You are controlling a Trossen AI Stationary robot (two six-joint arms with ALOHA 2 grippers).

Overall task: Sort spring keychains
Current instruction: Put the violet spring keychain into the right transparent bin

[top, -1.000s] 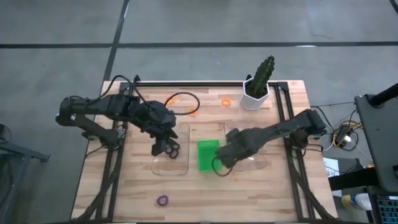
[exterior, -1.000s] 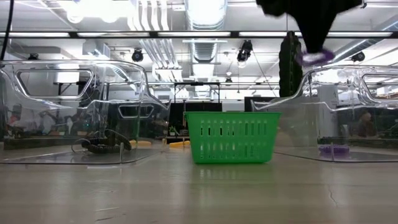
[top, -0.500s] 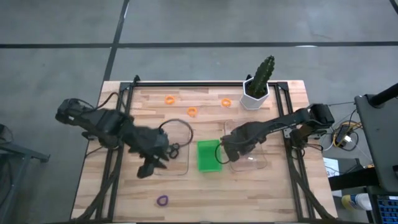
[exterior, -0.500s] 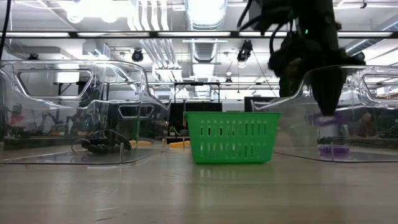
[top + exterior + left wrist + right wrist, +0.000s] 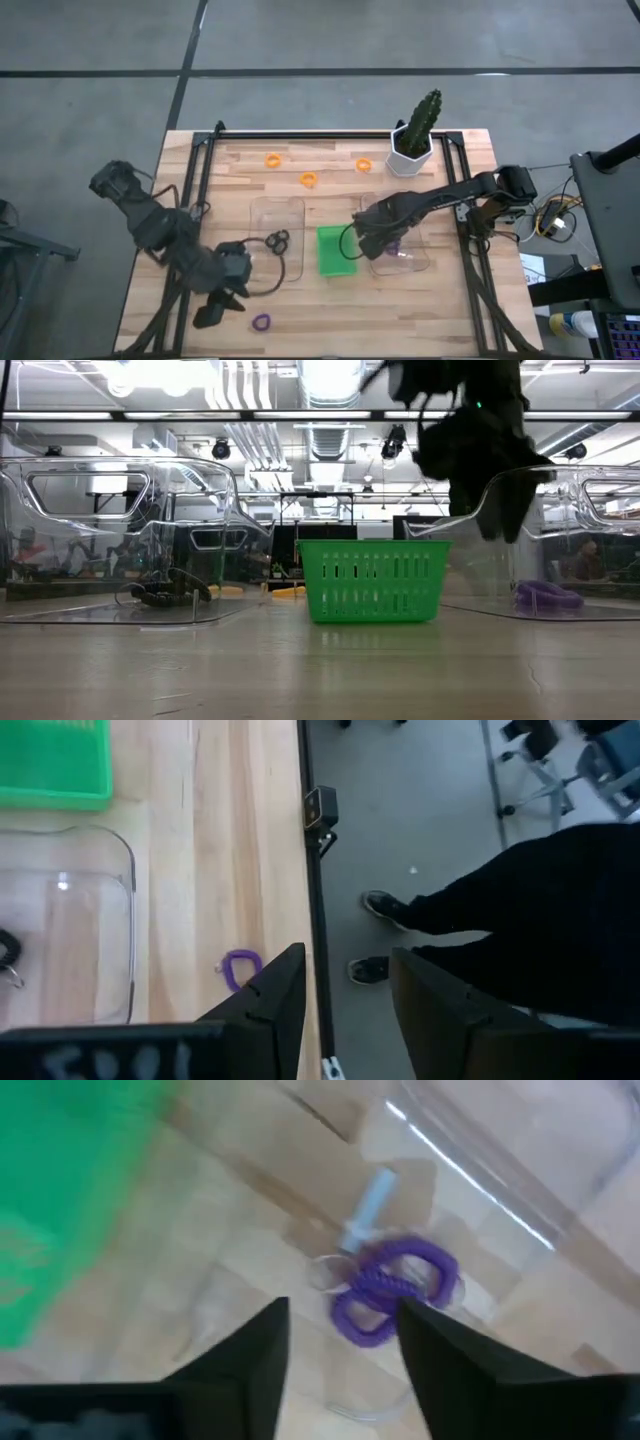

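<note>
In the high view my left gripper is open over the table's near-left part, just left of a lone purple spring keychain. That keychain lies on the wood ahead of the open fingers in the left wrist view. My right gripper hovers open over the right clear tray, above the purple keychains that lie on the tray's floor. Black keychains lie in the left clear tray. Three orange keychains lie on the far part of the table.
A green basket tray stands between the two clear trays. A potted cactus stands at the far right. A black frame rail runs along each side of the table. A person's legs show on the floor beyond the near edge.
My left gripper has swung from over the left clear tray toward the table's near edge, still moving toward the lone purple keychain. My right gripper has carried a purple keychain from near the green tray over the right tray, lowered and let it go; the keychain now lies in the tray.
</note>
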